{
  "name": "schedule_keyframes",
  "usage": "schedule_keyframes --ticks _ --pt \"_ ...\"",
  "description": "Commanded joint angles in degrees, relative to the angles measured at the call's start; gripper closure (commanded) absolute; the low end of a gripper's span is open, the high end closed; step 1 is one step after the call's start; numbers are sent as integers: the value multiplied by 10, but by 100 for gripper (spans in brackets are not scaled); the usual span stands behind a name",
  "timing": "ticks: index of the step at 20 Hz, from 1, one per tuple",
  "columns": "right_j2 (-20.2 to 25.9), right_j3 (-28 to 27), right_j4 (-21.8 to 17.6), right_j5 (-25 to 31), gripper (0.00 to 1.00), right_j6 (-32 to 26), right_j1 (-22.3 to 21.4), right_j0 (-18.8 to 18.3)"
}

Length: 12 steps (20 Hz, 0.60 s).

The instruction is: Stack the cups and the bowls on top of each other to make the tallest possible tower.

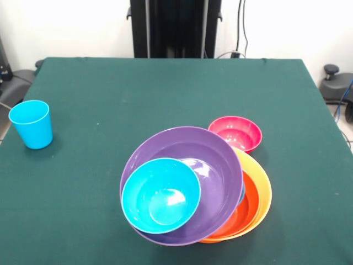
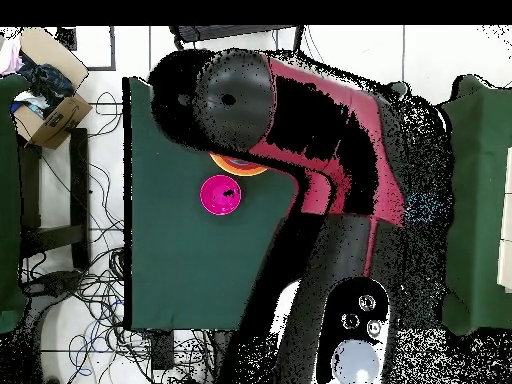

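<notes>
We see the tower (image 1: 196, 187) standing near the front edge of the green surface (image 1: 110, 110), slightly right of centre in the front view. A big orange bowl (image 1: 263, 193) lies at the bottom, a red-orange bowl (image 1: 248, 207) sits in it, a purple bowl (image 1: 187, 152) rests tilted on those, and a light blue bowl (image 1: 160, 194) lies in the purple one's near left part. A sliver of another blue rim shows between purple and red-orange. The small pink-red bowl (image 1: 235, 132) stands just beyond the pile on the far right, touching or almost touching it. The light blue cup (image 1: 31, 123) stands upright, mouth up, well apart at the left edge.

The gripper does not show in the front view. Overhead, the red and black arm (image 2: 300, 130) covers the pile, so we cannot tell whether the gripper is apart or together, nor which way it lies from the cup. We judge the cup the likeliest next piece; it lies far left of the tower.

We can read no labels or writing.
</notes>
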Motion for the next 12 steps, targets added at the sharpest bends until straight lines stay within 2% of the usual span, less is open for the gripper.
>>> schedule_keyframes --ticks 1,5,12 --pt "40 -30 -12 50 0 52 66 -15" --pt "59 -23 -5 25 0 28 85 -31" --pt "74 -10 1 -7 0 18 92 -39"
